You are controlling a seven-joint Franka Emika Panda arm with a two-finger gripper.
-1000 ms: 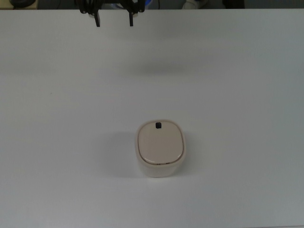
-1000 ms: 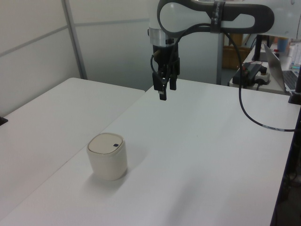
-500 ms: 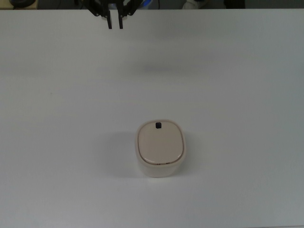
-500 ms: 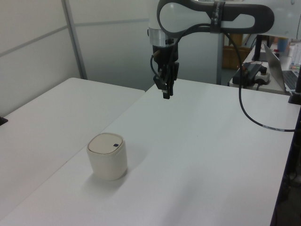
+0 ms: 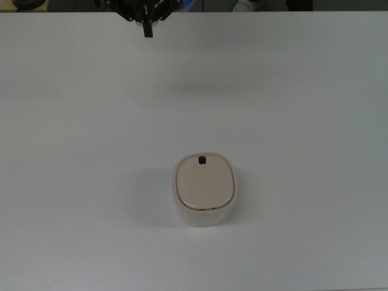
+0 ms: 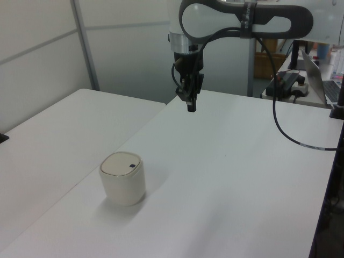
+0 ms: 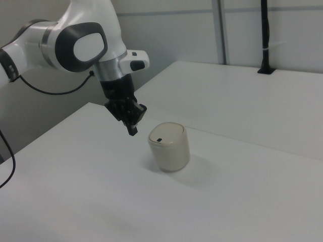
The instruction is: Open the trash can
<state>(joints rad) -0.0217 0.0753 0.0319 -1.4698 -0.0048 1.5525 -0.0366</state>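
A plain white table [image 5: 291, 121] fills the top view, with a dark strip of clutter beyond its far edge. The trash can [image 5: 205, 189] stands a little below the middle of the surface, well apart from every edge. Its beige-pink lid [image 5: 204, 184] lies flat and closed, and the small black button [image 5: 202, 160] sits at the lid's edge nearest the top of the picture. The gripper [image 5: 147, 31] shows at the table's far edge, its black fingers pressed together into one point, well apart from the can.

In the left view the table [image 6: 231, 177] runs beside a second white table at the left view's left, with grey wall panels behind and a laptop and cables at the far right. The white arm [image 6: 242, 16] reaches in from above and the gripper [image 6: 191, 107] hangs over the far part of the surface, fingers together, holding nothing. The trash can [image 6: 123, 180] stands near the table's edge at the left view's left, lid [image 6: 121, 163] closed.

The right view shows the table [image 7: 75, 201] against grey panels, with a black post on another table behind. The gripper [image 7: 132, 131] points down, closed and empty, above the surface and at the right view's left of the trash can [image 7: 169, 147], not touching it. The lid [image 7: 165, 133] is flat, and the button [image 7: 158, 139] is on the lid's near edge.
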